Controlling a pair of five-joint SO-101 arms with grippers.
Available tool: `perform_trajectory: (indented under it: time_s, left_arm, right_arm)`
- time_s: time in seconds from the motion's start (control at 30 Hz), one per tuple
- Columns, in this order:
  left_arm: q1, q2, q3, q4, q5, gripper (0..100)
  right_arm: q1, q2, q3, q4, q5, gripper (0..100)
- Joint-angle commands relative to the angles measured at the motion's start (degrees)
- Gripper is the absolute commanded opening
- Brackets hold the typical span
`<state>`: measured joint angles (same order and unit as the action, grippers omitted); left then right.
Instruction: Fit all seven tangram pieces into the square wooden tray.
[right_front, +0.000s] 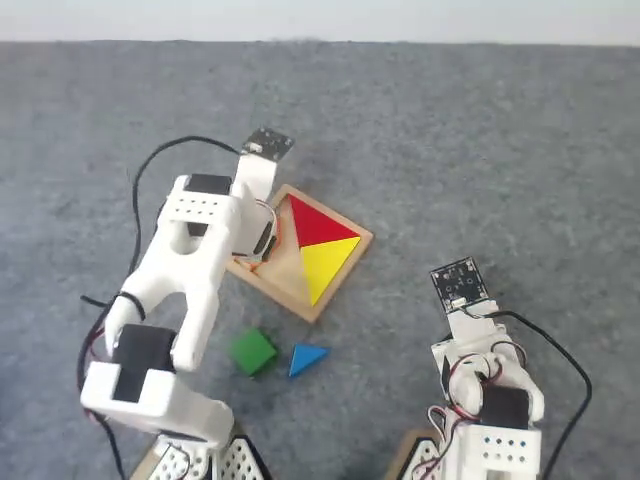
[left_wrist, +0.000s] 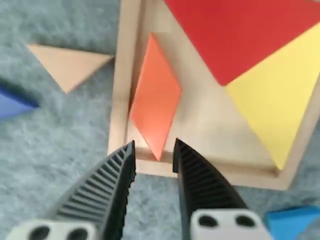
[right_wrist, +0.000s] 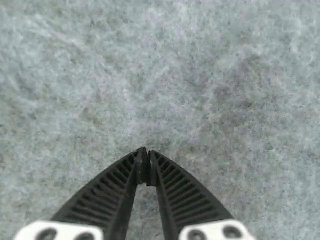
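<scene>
The square wooden tray (right_front: 345, 281) lies mid-table with a red triangle (right_front: 318, 222) and a yellow triangle (right_front: 326, 264) set in it. My left gripper (left_wrist: 153, 147) is open just above the tray's wall (left_wrist: 122, 75), and the tip of an orange parallelogram (left_wrist: 156, 100) lies below the gap between its fingers. The parallelogram rests inside the tray against that wall. A tan triangle (left_wrist: 67, 65) lies on the carpet just outside. A green square (right_front: 253, 351) and a blue triangle (right_front: 306, 358) sit in front of the tray. My right gripper (right_wrist: 145, 167) is shut over bare carpet.
Grey carpet covers the whole table. The right arm (right_front: 480, 390) stands at the front right, well away from the tray. A dark blue piece (left_wrist: 12, 102) shows on the carpet beside the tan triangle. Open carpet stretches behind and to the right of the tray.
</scene>
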<state>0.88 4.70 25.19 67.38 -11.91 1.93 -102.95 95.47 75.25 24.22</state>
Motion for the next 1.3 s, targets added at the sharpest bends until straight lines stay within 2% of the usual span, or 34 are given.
perform_trajectory:
  time_s: [0.0,0.3,0.4,0.63,0.9,1.27]
  left_arm:
    - [0.88,-1.85,0.22,-2.11,-0.88,12]
    - [2.46,-1.85,1.89,-2.29,-0.62,12]
    - [2.2,-1.85,1.89,-2.2,2.55,12]
    - [2.29,-0.18,1.71,-0.62,3.34,12]
    - [2.2,9.67,-5.49,0.97,5.27,12]
    - [3.6,11.34,-16.13,1.23,8.18,10]
  right_arm:
    - [-0.22,-0.92,0.97,0.13,0.44,0.8]
    - [-0.22,-0.92,0.97,0.13,0.44,0.8]
    - [-0.22,-0.92,0.97,0.13,0.44,0.8]
    - [-0.22,-0.92,0.97,0.13,0.44,0.8]
    - [-0.22,-0.92,0.97,0.13,0.44,0.8]
    - [-0.22,-0.92,0.97,0.13,0.44,0.8]
